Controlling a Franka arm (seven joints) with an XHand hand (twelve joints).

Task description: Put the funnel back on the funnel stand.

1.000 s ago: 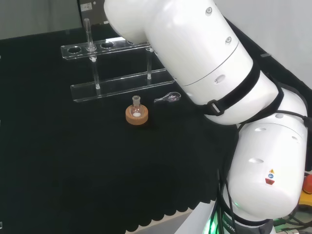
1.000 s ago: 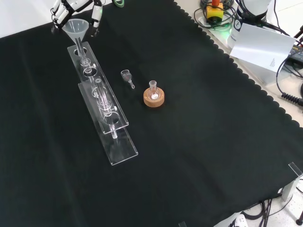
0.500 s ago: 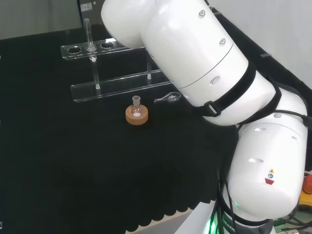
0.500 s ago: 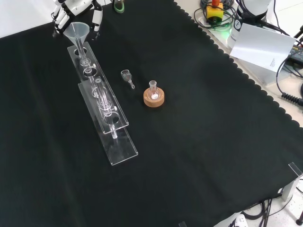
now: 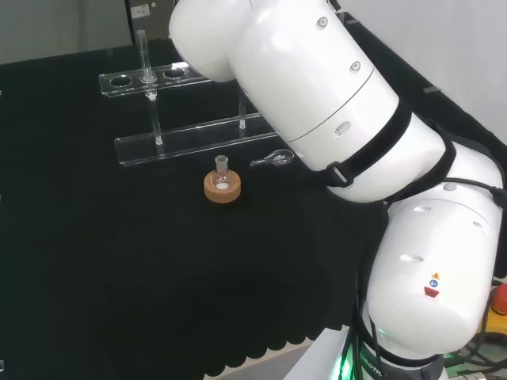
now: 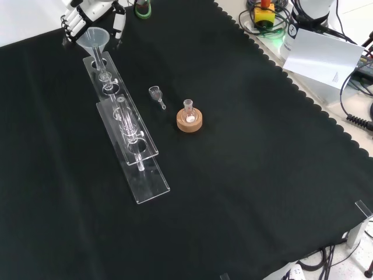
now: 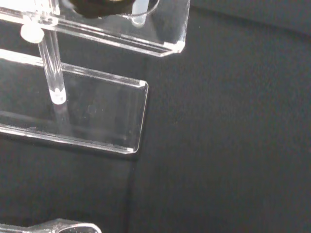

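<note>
In the front view the clear funnel (image 6: 95, 38) stands upright at the far end of the clear acrylic funnel stand (image 6: 135, 146), its stem reaching down into the end hole of the top shelf. The black and white hand (image 6: 87, 13) comes in from the top edge, with curled fingers (image 6: 70, 23) on one side of the funnel's rim and the thumb on the other. In the head view the white arm hides this end of the stand (image 5: 194, 136). The wrist view looks past the stand's shelf corner (image 7: 165, 42) and base plate (image 7: 97, 116).
A small flask sits on a cork ring (image 6: 190, 121) (image 5: 223, 184) beside the stand. A small glass piece (image 6: 156, 93) (image 5: 275, 159) lies between them. A glass tube (image 5: 142, 52) stands in the stand's other end. A green ring (image 6: 141, 7) lies by the cloth's far edge.
The funnel has sunk a little, its stem going deeper through the stand's end hole. The hand stays around its rim. The arm's links have shifted slightly in the head view.
</note>
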